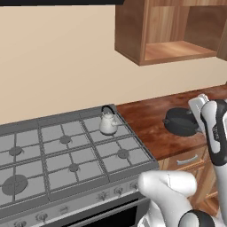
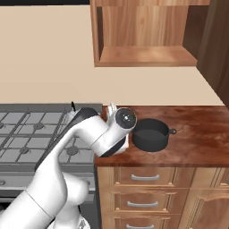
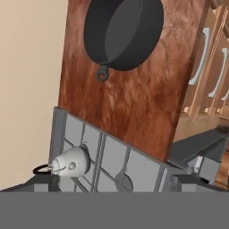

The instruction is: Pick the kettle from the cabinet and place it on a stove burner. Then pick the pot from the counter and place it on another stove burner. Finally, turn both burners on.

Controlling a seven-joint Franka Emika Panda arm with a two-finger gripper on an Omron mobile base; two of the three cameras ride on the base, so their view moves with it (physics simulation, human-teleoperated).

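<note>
Beyond the spread fingers (image 3: pixel 49 176), pot (image 3: pixel 123 33) untouched.

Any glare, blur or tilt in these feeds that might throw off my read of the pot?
Left base view: flat, even light, soft blur, and the arm cuts off the right edge of the pot. Right base view: pot sharp but its left edge slightly covered by the arm, faint sheen on the counter. Hand view: rolled sideways, so the counter runs upright; pot is clear, with no glare.
</note>
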